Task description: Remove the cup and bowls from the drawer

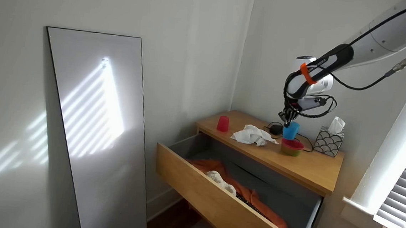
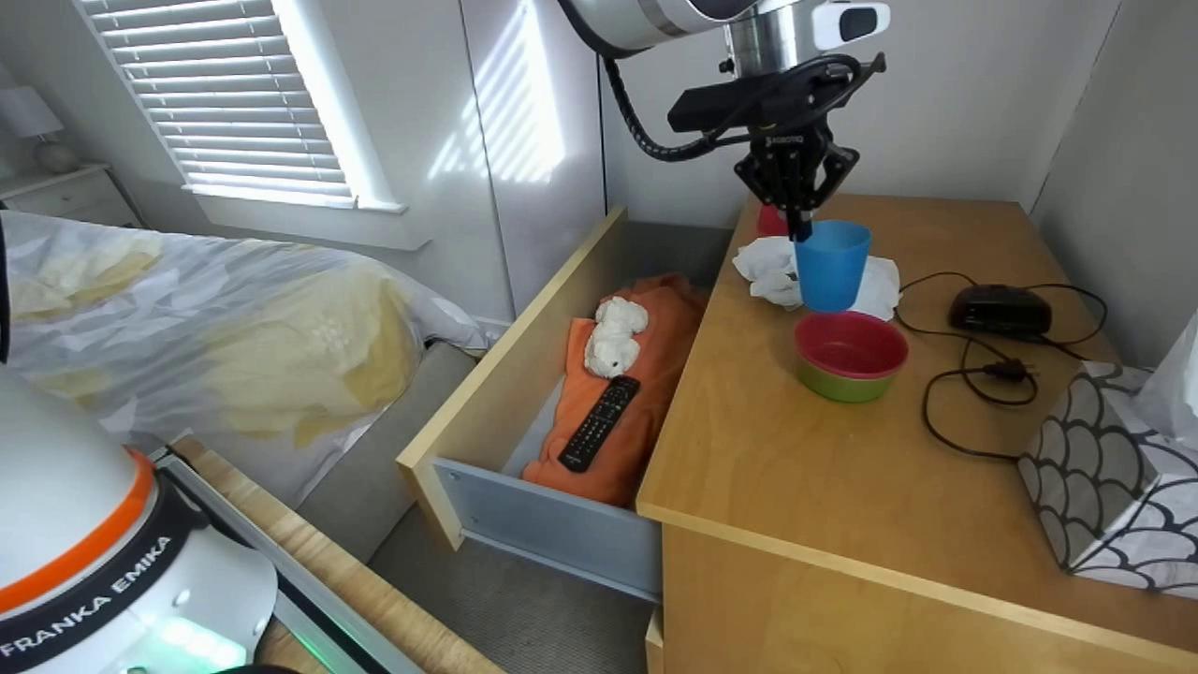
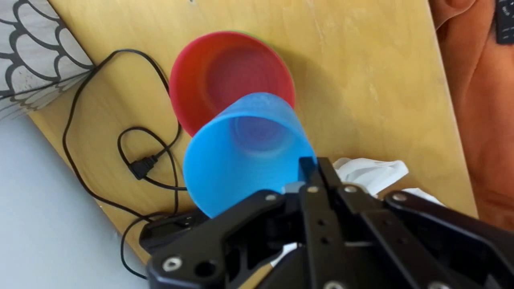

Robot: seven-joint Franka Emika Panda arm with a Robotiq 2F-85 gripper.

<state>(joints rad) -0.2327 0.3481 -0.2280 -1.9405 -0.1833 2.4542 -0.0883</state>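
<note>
Pale walls [image 1: 194,38] meet in a corner behind the light-wood table [image 2: 749,449]; stripes of light [image 1: 92,117] show on 1 wall and on a tall panel [image 1: 102,178] against it. In an exterior view, white blinds [image 2: 220,103] cover a window [image 2: 328,94]; beyond a bed [image 2: 281,337], a lamp [image 2: 30,110] stands on a white nightstand [image 2: 70,198].

Blue cup [image 2: 831,271], red bowl [image 2: 850,348], scallop-patterned tissue box [image 1: 328,142]
</note>
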